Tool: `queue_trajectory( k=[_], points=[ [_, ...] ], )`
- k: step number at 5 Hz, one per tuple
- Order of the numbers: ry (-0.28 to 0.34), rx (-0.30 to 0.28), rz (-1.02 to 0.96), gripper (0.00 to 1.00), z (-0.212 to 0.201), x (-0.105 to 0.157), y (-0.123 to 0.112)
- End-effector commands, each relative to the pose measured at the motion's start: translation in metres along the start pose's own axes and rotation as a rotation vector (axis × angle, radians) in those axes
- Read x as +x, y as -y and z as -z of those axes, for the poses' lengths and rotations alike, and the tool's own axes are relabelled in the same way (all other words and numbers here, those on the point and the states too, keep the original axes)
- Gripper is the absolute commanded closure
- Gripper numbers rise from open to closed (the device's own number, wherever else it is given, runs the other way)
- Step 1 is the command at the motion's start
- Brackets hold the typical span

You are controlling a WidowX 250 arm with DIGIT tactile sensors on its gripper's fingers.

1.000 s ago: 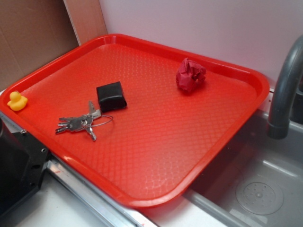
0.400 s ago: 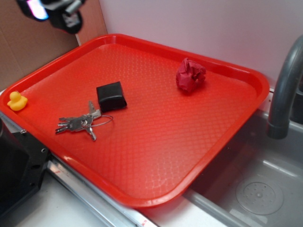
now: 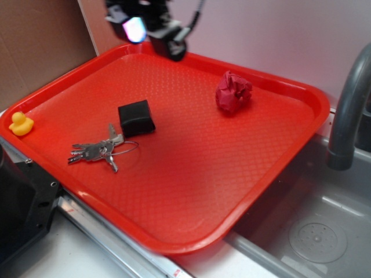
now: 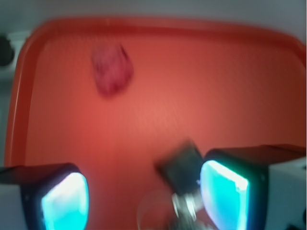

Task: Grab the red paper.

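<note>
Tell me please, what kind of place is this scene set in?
Probably a toy or mock kitchen counter: a grey curved faucet rises over a grey sink basin with a round drain, and a glossy red textured plastic tray lies beside it.

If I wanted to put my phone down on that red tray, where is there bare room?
The tray is bare across its near half, from the keys and black box toward the sink-side rim. Another bare strip lies between the box and the red paper. It is crowded at the left, around keys, box and yellow duck. The gripper hangs over the far edge.
</note>
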State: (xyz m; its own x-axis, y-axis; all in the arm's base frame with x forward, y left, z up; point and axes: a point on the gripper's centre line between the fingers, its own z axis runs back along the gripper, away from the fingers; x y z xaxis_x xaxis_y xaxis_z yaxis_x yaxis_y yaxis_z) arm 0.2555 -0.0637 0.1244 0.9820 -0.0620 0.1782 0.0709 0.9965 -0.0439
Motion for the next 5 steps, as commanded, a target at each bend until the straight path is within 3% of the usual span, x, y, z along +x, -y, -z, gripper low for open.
queue_trajectory(
  k=[1, 2, 3, 4, 5],
  points=[
    [0.116, -0.005, 0.075, 0.0, 0.039, 0.059, 0.024],
    [0.058, 0.012, 0.088, 0.0, 0.078, 0.058, 0.027],
    [0.066, 0.05, 0.077, 0.0, 0.109, 0.057, 0.029],
    [0.085, 0.054, 0.054, 1.0, 0.116, 0.062, 0.025],
    [0.001, 0.051, 0.065, 1.0, 0.102, 0.059, 0.018]
  ],
)
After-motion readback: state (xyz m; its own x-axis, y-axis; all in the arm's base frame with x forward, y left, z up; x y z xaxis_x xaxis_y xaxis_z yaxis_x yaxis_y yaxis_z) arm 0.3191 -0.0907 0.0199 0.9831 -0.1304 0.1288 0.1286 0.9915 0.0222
